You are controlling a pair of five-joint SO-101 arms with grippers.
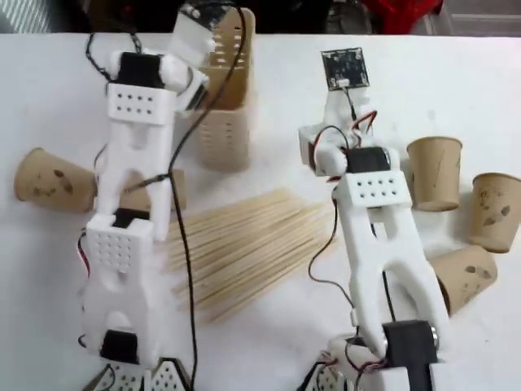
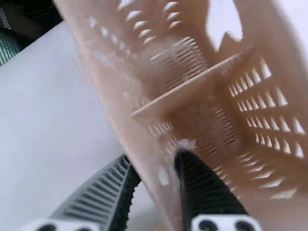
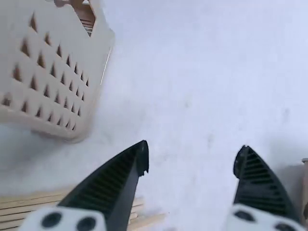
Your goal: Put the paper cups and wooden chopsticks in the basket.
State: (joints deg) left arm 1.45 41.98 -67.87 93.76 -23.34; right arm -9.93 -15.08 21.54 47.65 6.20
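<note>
At the far side of the worktop (image 1: pixel 277 122), the left tool (image 2: pixel 154 163) is clamped on a wall of the basket (image 2: pixel 231 96), one finger inside and one outside. The right tool (image 3: pixel 192 151) hangs with its jaws spread over bare worktop near the basket. Wooden chopsticks (image 1: pixel 244 244) lie fanned between the arms, with paper cups (image 1: pixel 434 173) on either flank. Cups: light, thin-walled, easily crushed; best pinched gently at the rim. Chopsticks: stiff, smooth, apt to roll; best taken mid-length in small bundles.
</note>
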